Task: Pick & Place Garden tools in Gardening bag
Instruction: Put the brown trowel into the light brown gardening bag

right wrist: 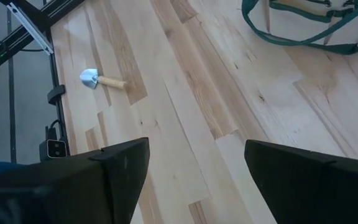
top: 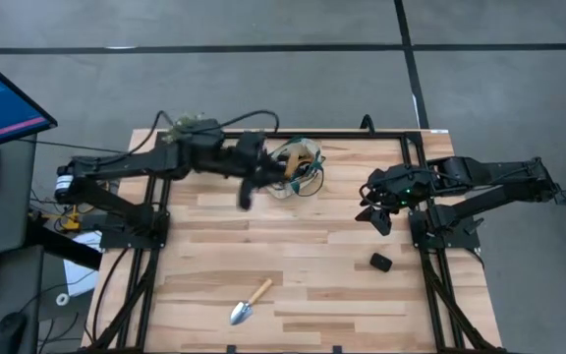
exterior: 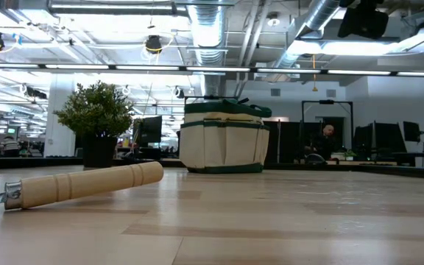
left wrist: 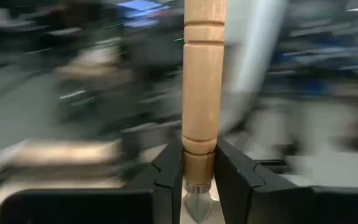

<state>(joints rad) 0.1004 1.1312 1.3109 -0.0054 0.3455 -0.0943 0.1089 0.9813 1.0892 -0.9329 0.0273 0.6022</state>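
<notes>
My left gripper is shut on a wooden-handled tool. In the high view it is above the table just left of the beige gardening bag. The bag stands on its base at the table's far middle and also shows in the low view. A trowel lies flat near the front edge, its handle close in the low view. My right gripper is open and empty, right of the bag in the high view. My left gripper pinches the tool's wooden handle between its two fingers, at the end next to the silver metal neck. The handle runs straight out ahead along the fingers, lifted clear of the table. The tool's head is hidden behind the fingers.
A small black lump lies on the table near my right arm. A bushy green plant stands left of the bag in the low view. Bare wood lies between the bag and the front trowel.
</notes>
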